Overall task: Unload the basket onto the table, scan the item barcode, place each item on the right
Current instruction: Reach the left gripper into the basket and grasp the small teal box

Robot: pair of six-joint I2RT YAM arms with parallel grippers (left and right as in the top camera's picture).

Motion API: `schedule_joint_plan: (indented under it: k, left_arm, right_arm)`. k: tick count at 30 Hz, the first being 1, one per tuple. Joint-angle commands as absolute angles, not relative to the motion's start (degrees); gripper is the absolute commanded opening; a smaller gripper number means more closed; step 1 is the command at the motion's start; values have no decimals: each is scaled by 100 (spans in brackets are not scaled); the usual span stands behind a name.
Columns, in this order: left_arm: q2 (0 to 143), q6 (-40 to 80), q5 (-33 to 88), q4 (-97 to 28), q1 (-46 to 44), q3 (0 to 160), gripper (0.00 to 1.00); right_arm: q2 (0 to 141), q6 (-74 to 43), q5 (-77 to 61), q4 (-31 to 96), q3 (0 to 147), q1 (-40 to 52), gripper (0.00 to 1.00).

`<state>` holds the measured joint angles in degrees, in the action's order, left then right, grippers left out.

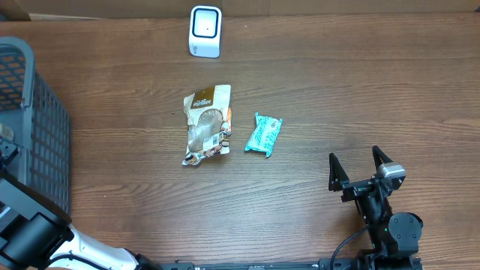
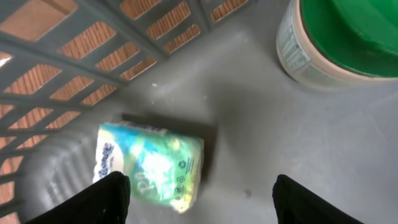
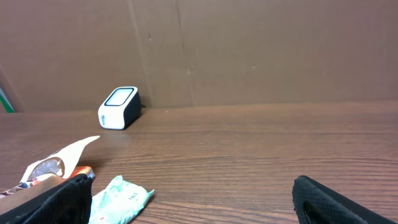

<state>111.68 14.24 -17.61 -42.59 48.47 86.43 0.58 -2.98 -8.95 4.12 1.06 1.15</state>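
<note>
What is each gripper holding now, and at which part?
Nothing. The left gripper is open above the tissue pack in the basket; the right gripper is open over the table.
</note>
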Motion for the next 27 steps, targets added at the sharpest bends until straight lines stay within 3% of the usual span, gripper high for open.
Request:
schedule_joint_plan:
  k: [1, 18, 21, 24, 27]
  left_arm:
    - [11220, 1243, -1892, -3968, 4849, 8281, 74]
    - [11220, 1024, -1984, -2950, 5116, 7194, 63]
    - [11220, 1024, -1942, -2965, 5113, 7126, 50]
    - [11220, 1022, -1890, -3048, 5107, 7116, 4]
    - [11220, 1020, -1745, -3173, 5107, 7118, 4]
  right_arm:
    - [16, -305, -867, 392, 47, 99, 100]
    - [16, -305, -867, 392, 47, 99, 100]
    - [16, -305, -867, 392, 47, 99, 100]
    - [16, -305, -867, 392, 47, 99, 100]
    - [16, -305, -867, 392, 47, 99, 100]
